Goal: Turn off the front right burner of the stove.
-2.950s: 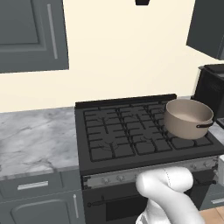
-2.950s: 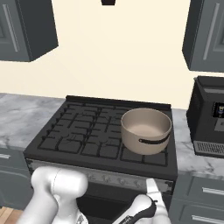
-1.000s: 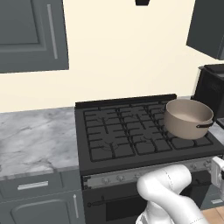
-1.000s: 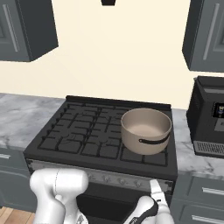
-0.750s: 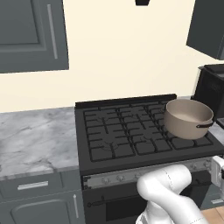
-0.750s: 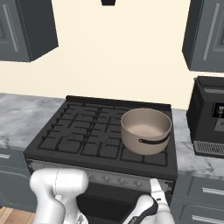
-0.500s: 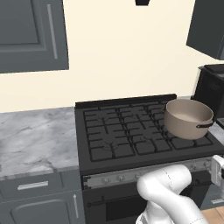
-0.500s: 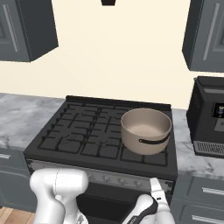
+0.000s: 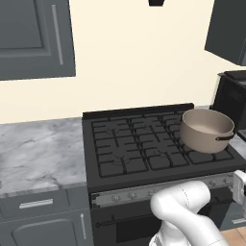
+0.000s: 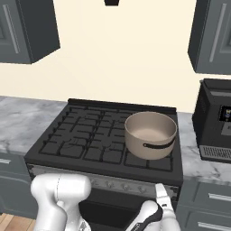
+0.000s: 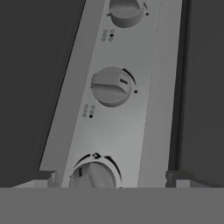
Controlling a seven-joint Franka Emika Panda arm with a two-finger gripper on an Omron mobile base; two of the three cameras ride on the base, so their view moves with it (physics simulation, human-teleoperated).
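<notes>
Three round knobs in a row on the silver strip point(image 11: 127, 109), seen close from the hand camera: one knob point(image 11: 111, 86) mid-frame, another knob point(image 11: 126, 11) cut by the top edge, a third knob point(image 11: 92, 176) lowest, between the two dark fingertips point(image 11: 43, 177). Gripper point(image 11: 107, 179) spread apart — tips either side of that lowest knob, not touching it as far as can be told.

Black stove point(image 9: 144, 144) set into the marble counter point(image 9: 38, 153), raised lip along its back, grey cabinets point(image 9: 36, 38) on the wall above and to the left of it. On the stove's grate, right side toward the front, a tan pot point(image 9: 206, 129) with a dark handle (same pot point(image 10: 150, 134) from the other side). Right of the stove, a black appliance point(image 10: 216, 119) on the counter.

Gripper point(image 10: 161, 195) low at the stove's front, right end — just before the strip point(image 10: 131, 186) of knobs, below the pot. White hand edge point(image 9: 239, 185) beside the same right end.
</notes>
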